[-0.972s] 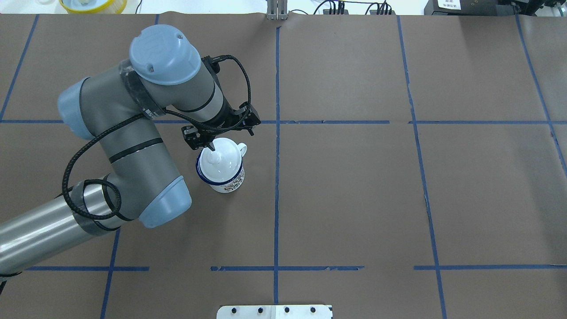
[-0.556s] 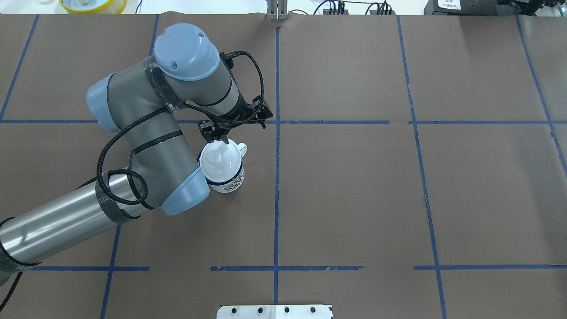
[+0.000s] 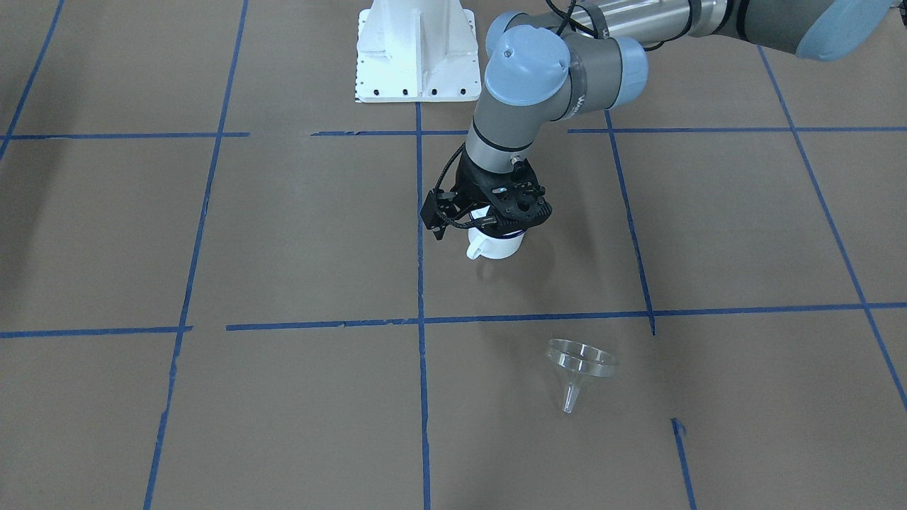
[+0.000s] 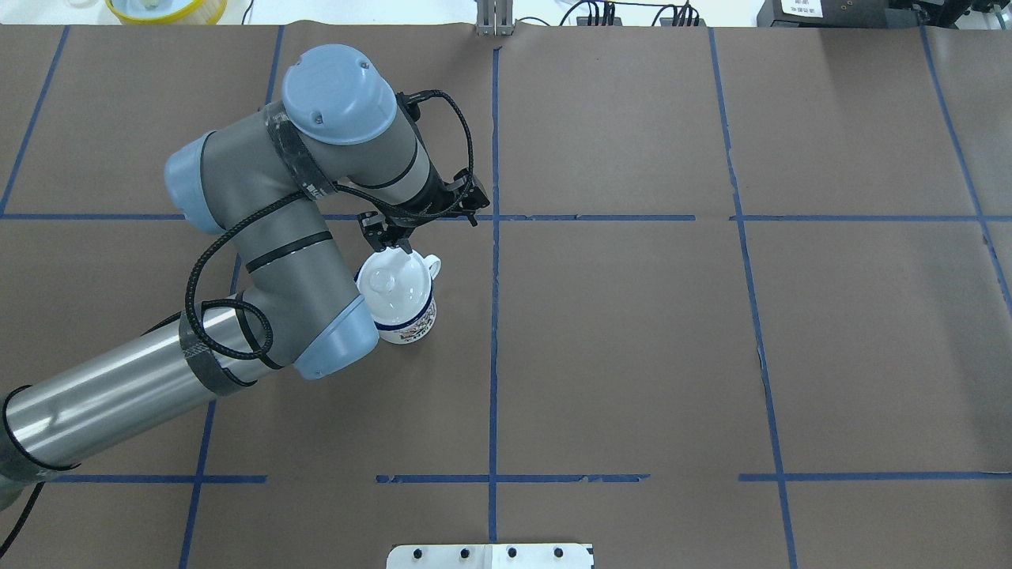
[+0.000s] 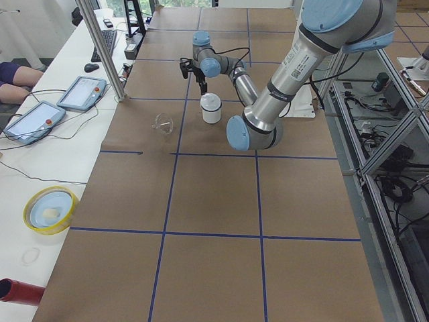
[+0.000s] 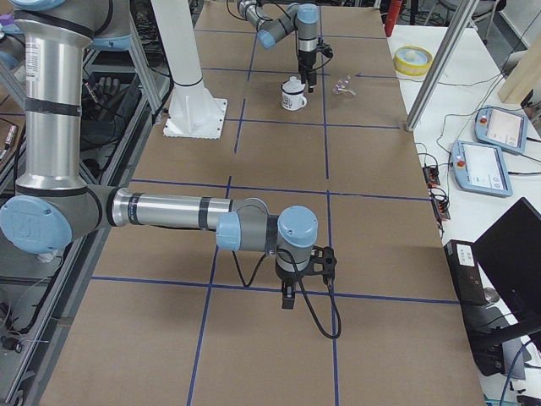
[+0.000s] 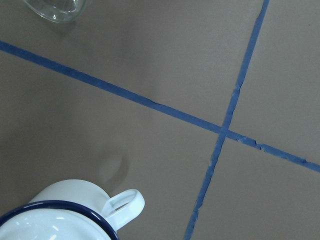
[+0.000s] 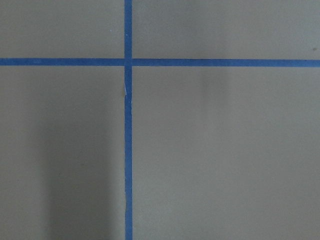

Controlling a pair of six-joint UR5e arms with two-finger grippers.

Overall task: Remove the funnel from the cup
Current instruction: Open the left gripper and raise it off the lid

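The clear funnel lies on its side on the brown table, out of the cup and well away from it on the operators' side. It also shows in the left wrist view and the exterior left view. My left arm hides it in the overhead view. The white cup with its blue rim stands upright, and a white knobbed lid rests on it. My left gripper hovers over the cup's far edge by the handle, open and empty. My right gripper hangs over bare table far off. It is open and empty.
The white robot base stands at the robot's side of the table. A yellow-rimmed dish sits beyond the far left corner. Tablets and a metal post line the operators' side.
My left arm swung right and away from the robot. Its gripper moved from over the lid's knob to the cup's far edge. Cup and lid stayed put.
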